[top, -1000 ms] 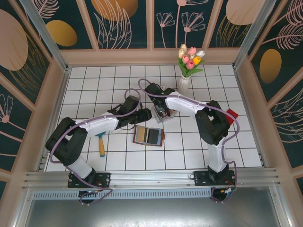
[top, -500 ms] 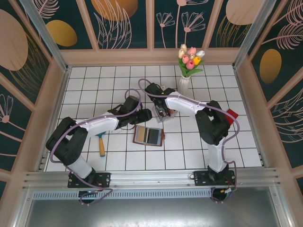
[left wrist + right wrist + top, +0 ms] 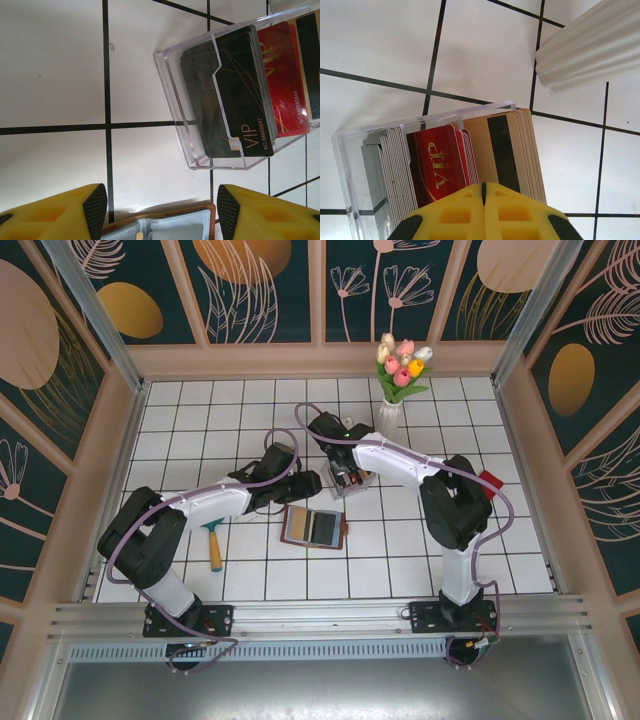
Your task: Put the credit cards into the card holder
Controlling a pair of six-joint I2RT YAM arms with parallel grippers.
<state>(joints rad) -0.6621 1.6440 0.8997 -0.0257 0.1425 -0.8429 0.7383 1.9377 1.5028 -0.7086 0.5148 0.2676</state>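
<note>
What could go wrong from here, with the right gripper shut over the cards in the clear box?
1. The credit cards stand packed tight, so the right gripper, shut over their edges, may pull several or none.
2. The clear box is unheld and might lift or tip with them.
3. The vase stands close beside the box; a swing could knock it.

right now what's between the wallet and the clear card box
Bare white tile crossed by a dark grout line, nothing else, between the wallet and the clear box, seen in the left wrist view.
</note>
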